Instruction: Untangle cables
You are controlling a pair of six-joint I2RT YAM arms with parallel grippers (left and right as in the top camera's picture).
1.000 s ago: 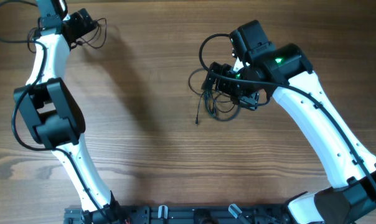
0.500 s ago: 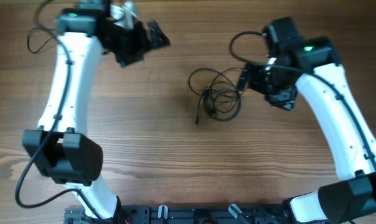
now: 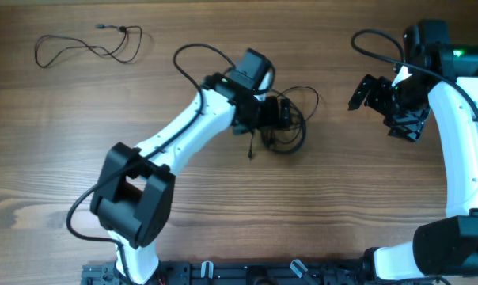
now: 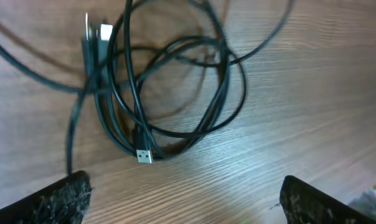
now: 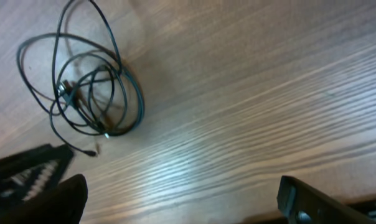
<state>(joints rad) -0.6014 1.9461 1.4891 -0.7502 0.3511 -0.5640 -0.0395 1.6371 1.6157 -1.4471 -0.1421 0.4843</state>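
Left gripper (image 4: 185, 190): jaws spread wide, nothing held, hovering low over tangle (image 4: 169, 93) at middle of table (image 3: 183, 206). Silver plug (image 4: 144, 154) at tangle's near edge. Right gripper (image 5: 183, 186): also spread, empty, well right of tangle. One cable (image 3: 89, 43) lies alone at far left corner.

Step, by judgement: picking next cable out of tangle. Next move likely calls for pinch on single strand or plug end, then pull clear of loops.
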